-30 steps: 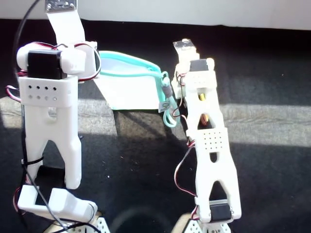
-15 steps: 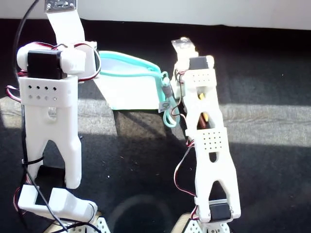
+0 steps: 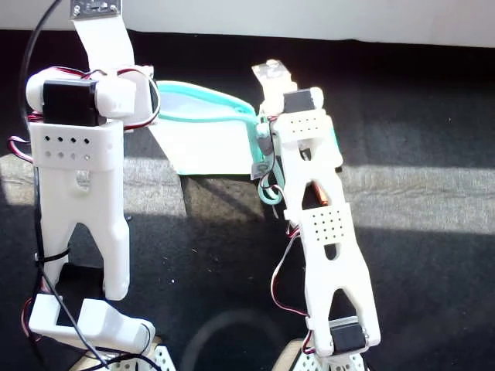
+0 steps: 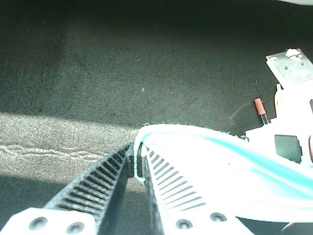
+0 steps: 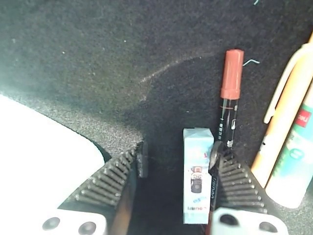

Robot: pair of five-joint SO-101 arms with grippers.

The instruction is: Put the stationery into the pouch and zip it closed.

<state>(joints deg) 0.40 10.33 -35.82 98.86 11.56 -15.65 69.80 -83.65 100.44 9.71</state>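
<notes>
— What is taken up first, as the largest thing?
— A dark desk [image 3: 433,116] is seen. Two white arms are set on it. The left arm [image 3: 77,170] is placed at nine o'clock of the high view and the right arm [image 3: 325,232] at four o'clock.

— Where is the pouch found?
— The pouch [image 3: 209,143], white with a teal zip, is laid between the arms' far ends, toward eleven o'clock from the middle of the high view. Its mouth is seen parted, not zipped.

— How are the fingers held?
— The left fingers [image 4: 128,167] are clenched on the pouch's rim, at its nine o'clock end. The right fingers [image 5: 224,164] are released and spread just over the desk, at three o'clock of the pouch.

— And the stationery?
— All of it is laid on the desk, outside the pouch. A white-and-teal tube [image 5: 298,156] and a beige pen [image 5: 286,98] are placed side by side, touching. A marker [image 5: 230,93] with a red-brown cap is laid near them, its barrel partly covered by one right finger. A small pale-blue box [image 5: 196,176] is found between the right fingers, just beside the marker.
</notes>
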